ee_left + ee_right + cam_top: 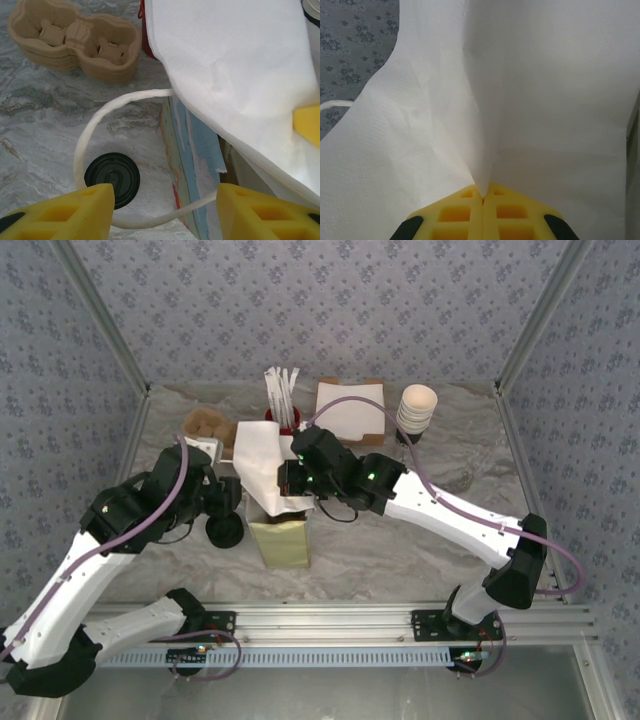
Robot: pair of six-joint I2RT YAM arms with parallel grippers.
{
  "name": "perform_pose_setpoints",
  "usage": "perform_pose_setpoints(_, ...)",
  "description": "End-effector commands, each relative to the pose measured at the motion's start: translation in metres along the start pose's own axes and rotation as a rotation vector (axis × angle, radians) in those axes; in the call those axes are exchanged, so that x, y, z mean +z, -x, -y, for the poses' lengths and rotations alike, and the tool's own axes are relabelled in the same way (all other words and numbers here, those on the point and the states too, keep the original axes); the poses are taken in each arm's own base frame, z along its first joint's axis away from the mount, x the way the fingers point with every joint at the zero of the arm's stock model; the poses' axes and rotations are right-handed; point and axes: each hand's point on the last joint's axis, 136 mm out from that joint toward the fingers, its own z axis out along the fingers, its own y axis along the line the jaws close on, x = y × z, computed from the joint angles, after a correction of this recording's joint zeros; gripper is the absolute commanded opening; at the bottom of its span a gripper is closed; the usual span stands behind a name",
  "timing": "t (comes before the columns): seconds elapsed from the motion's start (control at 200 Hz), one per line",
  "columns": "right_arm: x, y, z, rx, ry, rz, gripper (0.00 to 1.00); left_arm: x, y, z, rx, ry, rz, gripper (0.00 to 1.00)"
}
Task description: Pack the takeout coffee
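Left wrist view: our coffee cup [112, 179] stands on the marbled table [40, 125], just beside the paper bag [235, 75], with bare table on its other sides. Looks like the bag's handle [150, 94] loops over it. Left gripper [165, 210] hovers above, jaws half open, empty. Right gripper [483, 192] is pinched tight on the bag's white edge.

I'm looking at a grey, marbled table [400, 550] with a wrinkled surface. The paper bag [282, 540] stands on it near the middle. Just left of the bag sits the takeout coffee [224, 529], black lid up, not touching the bag. Behind the bag to the left lies a brown pulp cup carrier [205, 425]. Directly behind the bag is a red cup [290, 420] of white sticks. Behind it to the right I see a white-and-brown cardboard piece [350, 408], and farther right a stack of white paper cups [418, 408].
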Motion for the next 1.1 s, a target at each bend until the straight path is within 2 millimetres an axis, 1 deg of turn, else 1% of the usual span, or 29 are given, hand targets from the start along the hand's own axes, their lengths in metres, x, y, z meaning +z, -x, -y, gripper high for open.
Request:
perform_pose_setpoints(0.0,0.008,-0.011,0.013,-0.052,-0.076,-0.027,0.00,0.004,0.003,0.003,-0.015,-0.024,-0.003,0.57)
perform_pose_setpoints(0.205,0.011,-0.017,0.018,-0.098,-0.124,-0.047,0.00,0.009,0.005,0.012,-0.032,-0.065,-0.027,0.62)
perform_pose_setpoints(0.51,0.014,-0.021,0.020,-0.161,-0.186,-0.064,0.00,0.024,0.002,0.022,-0.038,-0.096,-0.057,0.62)
perform_pose_setpoints(0.75,0.019,-0.025,0.025,-0.187,-0.225,-0.088,0.00,0.033,0.000,0.025,-0.048,-0.101,-0.066,0.62)
perform_pose_setpoints(0.905,0.022,-0.029,0.027,-0.192,-0.235,-0.099,0.00,0.037,-0.002,0.022,-0.052,-0.091,-0.070,0.61)
perform_pose_setpoints(1.094,0.022,-0.030,0.032,-0.197,-0.261,-0.107,0.00,0.041,-0.004,0.020,-0.058,-0.088,-0.077,0.61)
